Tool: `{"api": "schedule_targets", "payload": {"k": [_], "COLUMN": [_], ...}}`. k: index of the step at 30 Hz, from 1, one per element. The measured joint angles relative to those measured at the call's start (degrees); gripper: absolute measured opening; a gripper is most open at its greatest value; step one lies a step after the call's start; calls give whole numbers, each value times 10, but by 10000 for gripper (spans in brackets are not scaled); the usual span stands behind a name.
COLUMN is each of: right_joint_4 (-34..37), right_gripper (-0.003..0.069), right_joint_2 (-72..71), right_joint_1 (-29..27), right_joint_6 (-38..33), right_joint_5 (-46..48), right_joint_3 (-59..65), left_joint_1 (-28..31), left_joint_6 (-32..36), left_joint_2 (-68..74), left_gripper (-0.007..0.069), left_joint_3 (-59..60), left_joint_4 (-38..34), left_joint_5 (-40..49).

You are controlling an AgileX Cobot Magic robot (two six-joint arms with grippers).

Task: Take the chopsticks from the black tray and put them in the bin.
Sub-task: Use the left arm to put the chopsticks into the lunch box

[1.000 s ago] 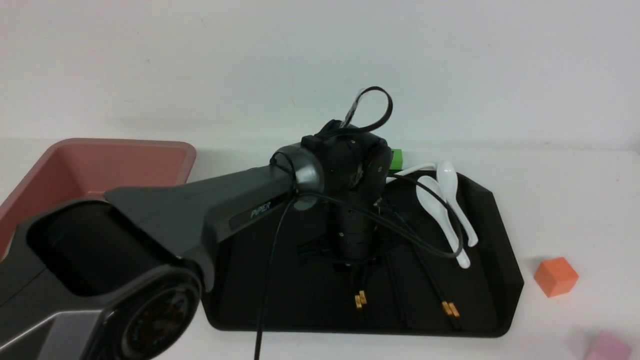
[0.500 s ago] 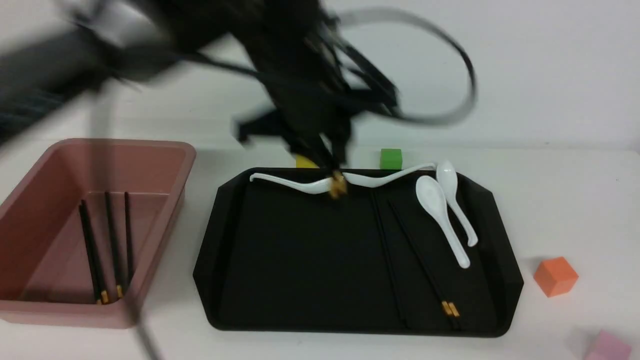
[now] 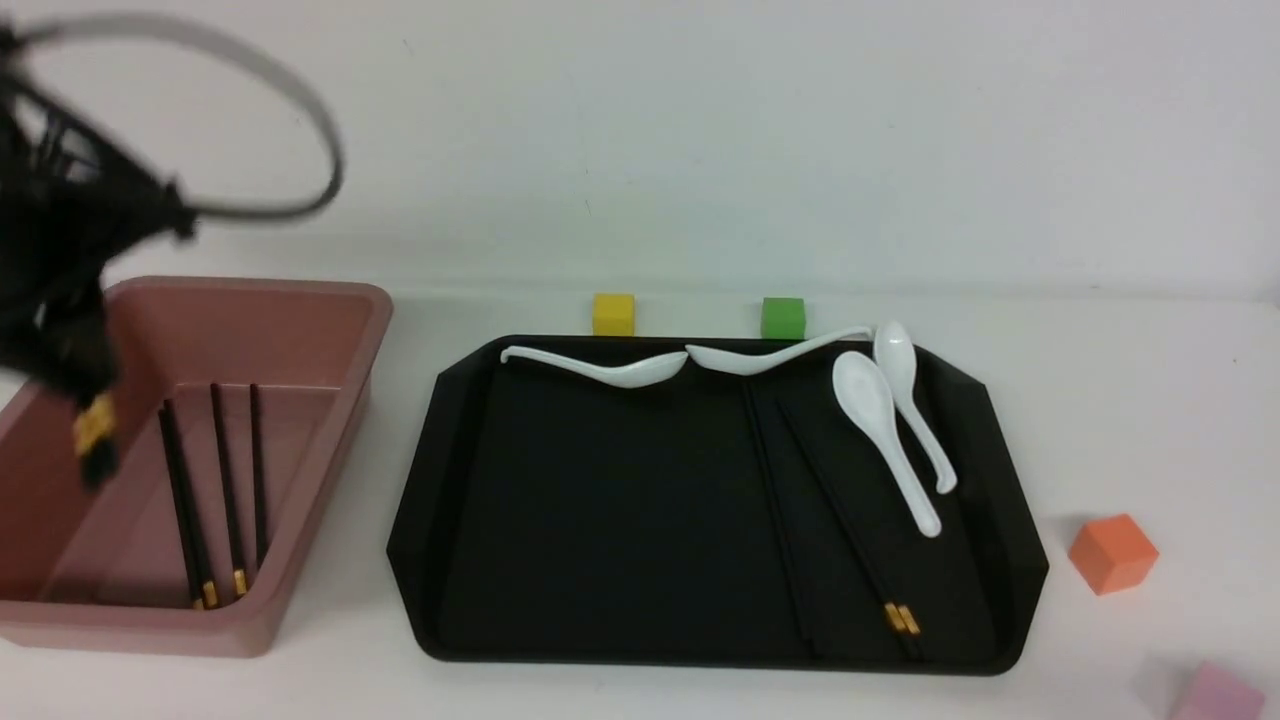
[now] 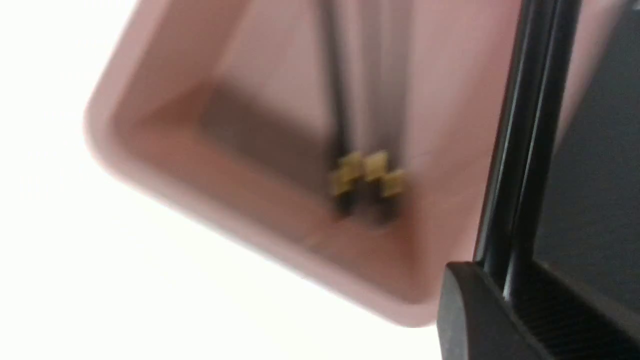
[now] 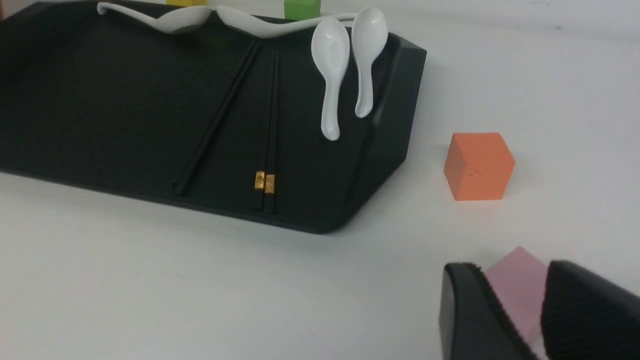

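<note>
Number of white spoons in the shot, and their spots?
4: two white spoons along the black tray's far edge, two near its right side. No others visible.

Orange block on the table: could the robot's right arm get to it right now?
Probably yes: the right gripper looks free, and nothing stands between it and the orange block.

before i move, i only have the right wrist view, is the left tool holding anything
Observer: Yes, the left tool is shut on two long thin black chopsticks.
Operator: and where is it, i can't see that side
Observer: In the front view it hangs over the deep dusty-pink plastic bin.
Operator: anything in there already
Observer: Yes, more black chopsticks lie inside it, gold bands toward the robot.
</note>
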Motion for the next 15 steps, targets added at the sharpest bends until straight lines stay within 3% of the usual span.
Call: {"api": "schedule_targets", "payload": {"k": [10, 15], "right_joint_4": [0, 0], "right_gripper": [240, 240], "right_joint_2": [0, 0], "right_joint_1": [0, 0], "right_joint_6": [0, 0], "right_joint_5": [0, 0], "right_joint_3": [0, 0], "left_joint_1": [28, 28], "left_joint_6": [-12, -10], "left_joint_2": [99, 161], "left_gripper": [114, 165], "left_joint_3": [48, 48], "left_joint_4": [11, 42], "left_joint_5": [-138, -189]}}
